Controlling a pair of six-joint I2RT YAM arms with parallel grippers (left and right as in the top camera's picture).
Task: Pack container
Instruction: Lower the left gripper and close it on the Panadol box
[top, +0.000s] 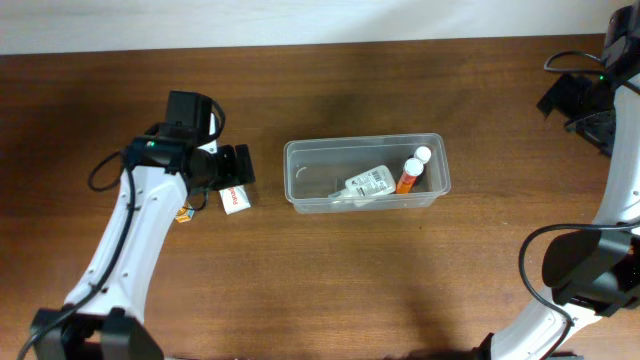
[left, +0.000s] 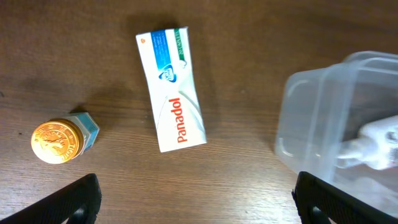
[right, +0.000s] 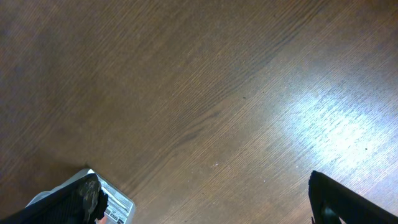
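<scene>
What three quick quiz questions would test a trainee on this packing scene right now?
1. True or false: the Panadol box lies inside the container.
2. Fill in: the small jar beside the box has a ___ lid.
3. The left gripper is: A open, B shut on the box, C shut on the jar.
Key: 1 false; 2 gold; 3 A.
</scene>
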